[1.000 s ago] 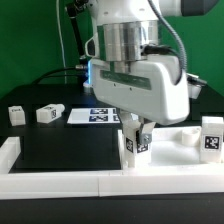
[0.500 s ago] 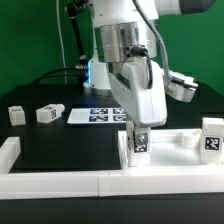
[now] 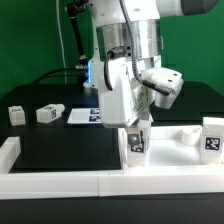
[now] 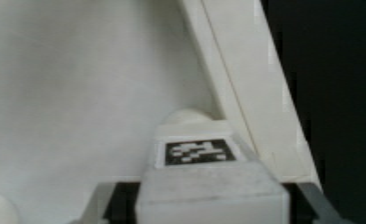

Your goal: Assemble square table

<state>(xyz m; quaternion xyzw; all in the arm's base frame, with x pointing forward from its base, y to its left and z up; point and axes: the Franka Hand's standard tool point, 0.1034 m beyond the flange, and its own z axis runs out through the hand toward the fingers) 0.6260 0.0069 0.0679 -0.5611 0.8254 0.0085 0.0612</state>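
My gripper (image 3: 135, 126) is shut on a small white leg (image 3: 136, 143) with a black-white tag and holds it upright at the corner of the white square tabletop (image 3: 172, 148) on the exterior view's left side of it. In the wrist view the leg (image 4: 201, 152) sits between my dark fingers (image 4: 119, 202), over the tabletop's flat white face (image 4: 73, 80) beside its raised rim (image 4: 222, 60). Whether the leg is seated in the top cannot be told. Another tagged leg (image 3: 211, 136) stands at the exterior view's right. Two more legs (image 3: 16, 114) (image 3: 48, 114) lie at the left.
The marker board (image 3: 82, 117) lies behind the arm on the black table. Long white border bars run along the front (image 3: 100, 181) and the exterior view's left (image 3: 10, 152). A green wall stands behind.
My wrist has turned about its upright axis, so the hand's broad body now faces another way. The leg has stayed at the same spot on the tabletop's corner.
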